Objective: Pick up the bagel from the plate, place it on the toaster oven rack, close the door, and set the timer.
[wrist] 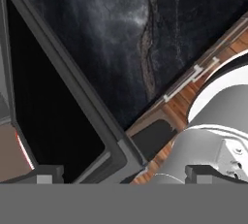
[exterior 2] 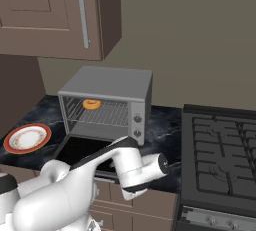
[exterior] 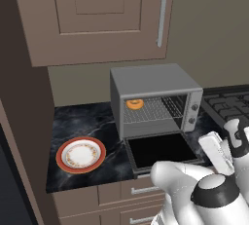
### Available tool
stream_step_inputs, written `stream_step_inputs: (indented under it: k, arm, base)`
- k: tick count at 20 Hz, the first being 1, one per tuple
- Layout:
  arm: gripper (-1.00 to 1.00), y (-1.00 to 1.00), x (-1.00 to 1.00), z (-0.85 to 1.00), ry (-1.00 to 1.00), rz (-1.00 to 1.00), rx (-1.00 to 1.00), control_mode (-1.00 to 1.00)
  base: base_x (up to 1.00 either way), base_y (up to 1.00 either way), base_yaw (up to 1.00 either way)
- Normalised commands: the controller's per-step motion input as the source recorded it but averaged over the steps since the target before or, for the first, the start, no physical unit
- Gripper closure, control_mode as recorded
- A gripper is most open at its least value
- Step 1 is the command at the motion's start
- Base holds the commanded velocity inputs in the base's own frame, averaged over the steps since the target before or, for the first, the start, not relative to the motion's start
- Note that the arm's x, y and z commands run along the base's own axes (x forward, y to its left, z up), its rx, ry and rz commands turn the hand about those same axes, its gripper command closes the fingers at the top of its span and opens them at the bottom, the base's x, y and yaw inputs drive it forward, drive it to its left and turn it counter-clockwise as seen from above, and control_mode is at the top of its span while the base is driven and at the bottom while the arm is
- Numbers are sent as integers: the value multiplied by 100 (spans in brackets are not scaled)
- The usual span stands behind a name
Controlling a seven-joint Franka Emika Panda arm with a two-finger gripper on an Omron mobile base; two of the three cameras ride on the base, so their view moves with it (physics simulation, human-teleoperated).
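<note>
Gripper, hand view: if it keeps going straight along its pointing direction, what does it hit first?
Most likely the open door of the toaster oven, near its front corner, which sits just above the gripper tips. The dark marble counter lies beyond. Depth is unclear, so the corner could be missed.

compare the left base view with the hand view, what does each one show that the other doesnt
Left base view alone: the small golden-orange ring bagel lying on the silver wire toaster oven rack, and the round red-rimmed plate on the counter.
Hand view alone: a close look at the door's grey frame corner and the gripper fingertips, set wide apart.
Both share: the dark-glass door hanging open and the black marbled counter.
</note>
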Motion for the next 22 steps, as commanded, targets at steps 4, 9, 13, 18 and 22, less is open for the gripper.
stream_step_inputs:
  k: [4,9,13,18,22]
  arm:
    - [-100,17,0,-21,0,-6,5,-100]
    - [-100,19,0,-21,0,-7,2,-100]
    - [-100,19,1,-14,0,-7,2,-100]
    - [-100,16,20,-6,-3,-8,2,-100]
    - [-100,17,34,-5,-2,-9,0,-100]
  base:
    - [0,0,0]
    - [0,0,0]
    - [0,0,0]
    - [0,0,0]
    - [0,0,0]
